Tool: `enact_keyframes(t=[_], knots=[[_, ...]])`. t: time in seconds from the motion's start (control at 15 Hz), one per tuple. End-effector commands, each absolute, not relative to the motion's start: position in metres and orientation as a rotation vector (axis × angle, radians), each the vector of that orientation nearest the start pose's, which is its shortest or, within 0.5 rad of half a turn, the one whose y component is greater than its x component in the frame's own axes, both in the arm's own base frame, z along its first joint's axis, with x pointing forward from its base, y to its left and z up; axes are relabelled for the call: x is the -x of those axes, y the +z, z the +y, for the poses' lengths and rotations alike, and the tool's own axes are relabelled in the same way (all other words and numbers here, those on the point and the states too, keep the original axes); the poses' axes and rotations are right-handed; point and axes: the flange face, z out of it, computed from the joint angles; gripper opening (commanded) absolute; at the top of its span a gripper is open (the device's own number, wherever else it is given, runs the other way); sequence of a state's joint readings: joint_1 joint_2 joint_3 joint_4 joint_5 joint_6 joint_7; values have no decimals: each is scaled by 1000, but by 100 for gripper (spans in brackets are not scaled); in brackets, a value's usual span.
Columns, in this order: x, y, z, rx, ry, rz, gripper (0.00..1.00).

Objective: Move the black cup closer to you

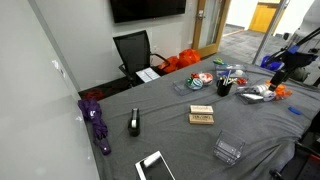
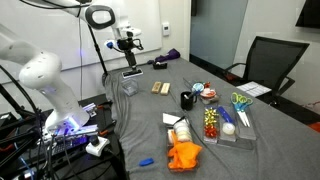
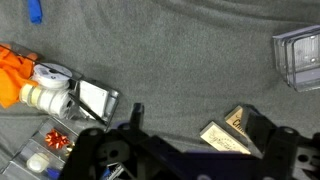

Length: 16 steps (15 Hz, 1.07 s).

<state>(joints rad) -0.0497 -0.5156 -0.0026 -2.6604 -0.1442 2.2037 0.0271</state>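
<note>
the small black cylindrical cup (image 1: 225, 88) (image 2: 188, 99), with thin pens sticking out of it, stands upright on the grey cloth-covered table (image 1: 170, 135) in both exterior views. it is well apart from the robot's dark gripper (image 2: 127, 45). in the wrist view the fingers (image 3: 135, 115) are spread wide and grip nothing.

I'm in an office meeting room: a long grey table (image 2: 150, 115) below my gripper (image 2: 127, 47), a black office chair (image 2: 268, 60) well beyond it, a wall screen (image 1: 147, 9) behind that.
</note>
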Motion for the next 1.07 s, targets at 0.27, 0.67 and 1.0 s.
enact_keyframes(t=[0.27,0.67,1.0], knots=[[-396,422,-12,3225,-76,11,100],[-430,433,6,3125,-59,184,100],[-457,443,17,3029,-96,324,100]])
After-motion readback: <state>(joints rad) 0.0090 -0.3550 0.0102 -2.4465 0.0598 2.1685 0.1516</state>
